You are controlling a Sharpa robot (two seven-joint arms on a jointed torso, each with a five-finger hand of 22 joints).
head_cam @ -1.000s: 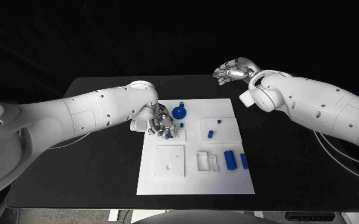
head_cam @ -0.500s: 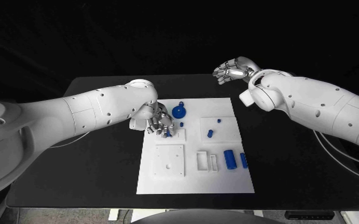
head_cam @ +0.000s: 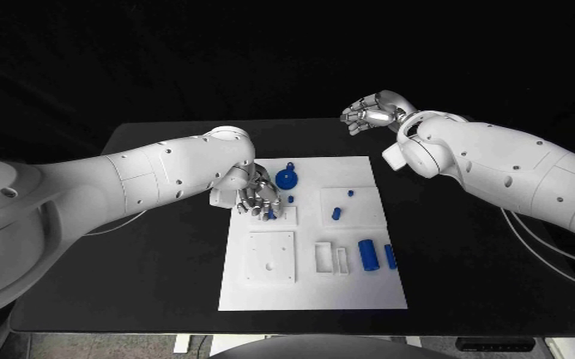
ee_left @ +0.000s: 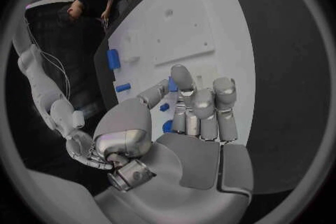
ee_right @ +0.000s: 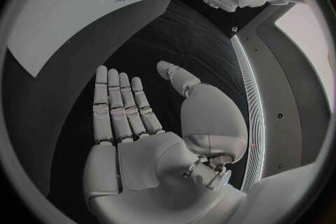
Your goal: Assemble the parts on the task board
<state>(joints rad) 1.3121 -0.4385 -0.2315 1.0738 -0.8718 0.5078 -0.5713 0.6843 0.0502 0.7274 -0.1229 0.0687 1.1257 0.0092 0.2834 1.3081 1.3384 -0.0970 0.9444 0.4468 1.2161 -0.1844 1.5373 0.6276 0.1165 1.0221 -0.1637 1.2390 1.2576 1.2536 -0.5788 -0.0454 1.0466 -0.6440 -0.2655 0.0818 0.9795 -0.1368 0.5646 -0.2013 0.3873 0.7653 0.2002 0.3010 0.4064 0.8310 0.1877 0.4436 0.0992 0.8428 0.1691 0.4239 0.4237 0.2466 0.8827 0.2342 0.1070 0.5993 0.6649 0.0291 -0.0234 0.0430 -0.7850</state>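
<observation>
Hovering over the board's (head_cam: 314,288) far left corner, the left hand (head_cam: 257,197) has curled fingers, can't tell if it's holding a part. Right hand (ee_right: 150,140) is spread, empty. Could bump the blue wheel (head_cam: 287,179) beside it.

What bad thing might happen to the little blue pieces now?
1. The left hand hovers low over the board, fingers pointing at a small blue part. It might knock that part aside rather than pick it up.
2. The round blue part sits right beside that hand, so a sideways move may bump it.
3. The right hand is open, off the board, so it likely can't steady it.
</observation>
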